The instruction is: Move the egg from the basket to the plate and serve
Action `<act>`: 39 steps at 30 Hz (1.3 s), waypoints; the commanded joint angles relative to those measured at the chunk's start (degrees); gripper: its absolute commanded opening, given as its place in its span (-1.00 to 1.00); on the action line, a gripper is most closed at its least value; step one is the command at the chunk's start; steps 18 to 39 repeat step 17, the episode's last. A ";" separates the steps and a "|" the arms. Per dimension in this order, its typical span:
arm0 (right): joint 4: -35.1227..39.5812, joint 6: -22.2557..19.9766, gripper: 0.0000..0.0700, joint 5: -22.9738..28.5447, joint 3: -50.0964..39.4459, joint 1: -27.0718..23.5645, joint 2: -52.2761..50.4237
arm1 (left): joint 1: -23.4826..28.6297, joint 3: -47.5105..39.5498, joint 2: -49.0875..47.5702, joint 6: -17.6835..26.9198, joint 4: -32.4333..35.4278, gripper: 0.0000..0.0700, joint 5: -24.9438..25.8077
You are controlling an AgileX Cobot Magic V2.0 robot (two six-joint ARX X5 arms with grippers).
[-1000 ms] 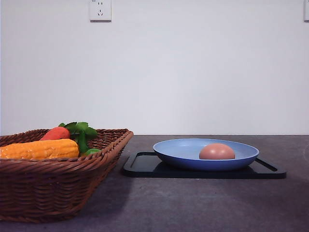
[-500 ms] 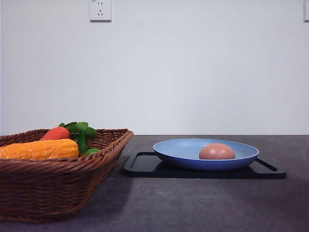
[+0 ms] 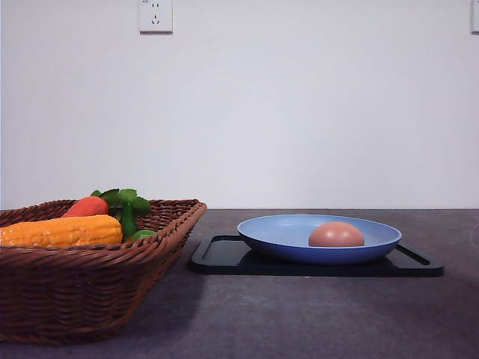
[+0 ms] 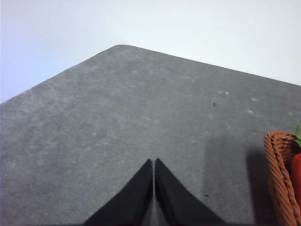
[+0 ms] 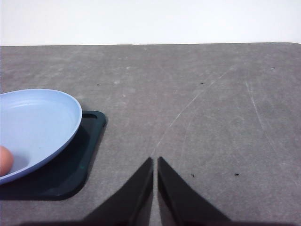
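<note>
The pinkish-brown egg [image 3: 336,234] lies in the light-blue plate [image 3: 284,232], right of its centre. The plate rests on a flat black tray [image 3: 224,256]. To the left stands the brown wicker basket [image 3: 82,288]. In the right wrist view the plate [image 5: 37,122] and a sliver of the egg [image 5: 4,160] sit at the picture's edge, and my right gripper [image 5: 155,162] is shut and empty over bare table beside the tray [image 5: 70,174]. In the left wrist view my left gripper [image 4: 154,164] is shut and empty, with the basket's corner [image 4: 282,174] off to one side.
A yellow-orange corn cob [image 3: 61,230] and an orange-red carrot [image 3: 86,206] with green leaves lie in the basket. The dark grey tabletop [image 3: 314,314] runs back to a white wall with a socket [image 3: 155,15]. A rounded table corner [image 4: 120,47] lies ahead of the left gripper.
</note>
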 commanded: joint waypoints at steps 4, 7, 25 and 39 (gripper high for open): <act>0.61 0.79 -1.00 0.17 -0.26 -0.02 -0.15 | 0.04 -1.22 -0.04 -0.06 -0.98 -1.00 0.22; 0.61 0.79 -1.00 0.19 -0.26 -0.02 -0.15 | 0.04 -1.22 -0.04 -0.07 -0.98 -1.00 0.22; 0.61 0.79 -1.00 0.17 -0.26 -0.02 -0.15 | 0.04 -1.22 -0.04 -0.05 -0.98 -1.00 0.22; 0.61 0.79 -1.00 0.17 -0.26 -0.02 -0.15 | 0.04 -1.22 -0.04 -0.05 -0.98 -1.00 0.22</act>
